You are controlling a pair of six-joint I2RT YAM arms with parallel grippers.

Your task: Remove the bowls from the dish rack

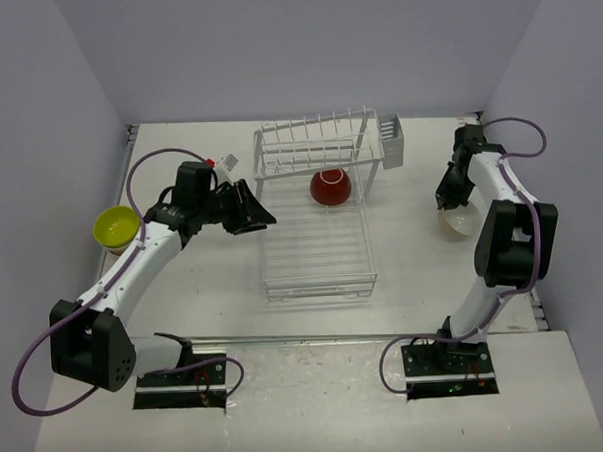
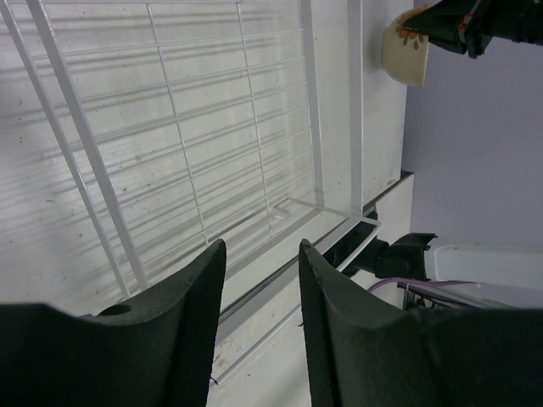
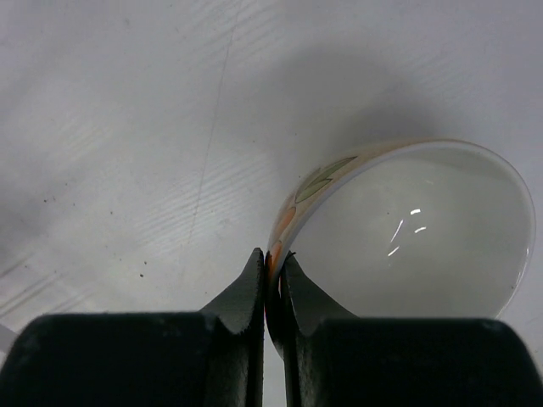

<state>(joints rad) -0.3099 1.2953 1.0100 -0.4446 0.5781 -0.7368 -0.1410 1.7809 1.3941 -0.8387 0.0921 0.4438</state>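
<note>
Two grippers: right wrist view alone resolves right gripper [image 3: 273, 264] clamped on cream bowl [image 3: 407, 242] rim; left gripper [image 2: 261, 254] parted, empty, above dish rack [image 2: 310, 110] grid. Top view only: lime-yellow bowl [image 1: 114, 227] left of rack, dark red bowl [image 1: 331, 188] inverted beneath tines [image 1: 313, 135]

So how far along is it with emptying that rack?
Done: a lime-yellow bowl sits on the table left of the dish rack. In hand: the right gripper pinches a cream bowl by its rim, right of it. Left to do: a dark red bowl in the rack.
</note>
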